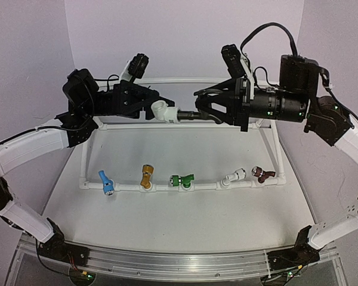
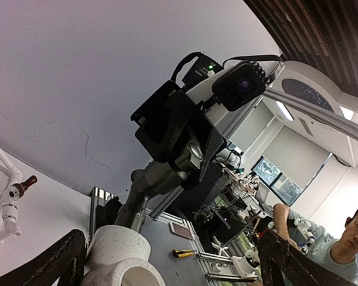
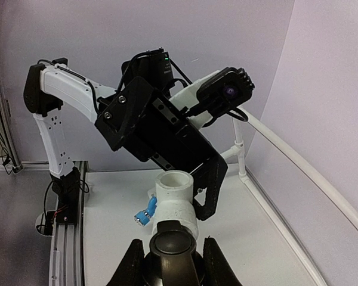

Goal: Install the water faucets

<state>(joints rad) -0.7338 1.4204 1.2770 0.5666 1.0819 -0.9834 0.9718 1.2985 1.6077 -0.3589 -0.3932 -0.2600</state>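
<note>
The dark grey faucet (image 1: 190, 115) hangs in the air, well above the desk (image 1: 185, 149), with its end meeting the mouth of the white fitting (image 1: 162, 111). Our right gripper (image 1: 200, 110) is clamped around the faucet's body. Our left gripper (image 1: 157, 107) is open at the fitting on the opposite side, and the two parts face each other between the arms.

We judge the step in hand to be joining faucet to fitting. To do it well we should keep both axes in one line, hold the fitting rigid with the left, and let the right press and turn gently. Any tilt would likely jam the joint or twist the fitting out of the grip.

Below, the blue faucet (image 1: 106, 182), gold faucet (image 1: 146, 177), green faucet (image 1: 182, 180), white faucet (image 1: 234, 176) and maroon faucet (image 1: 262, 174) sit along the front pipe (image 1: 206, 186).
</note>
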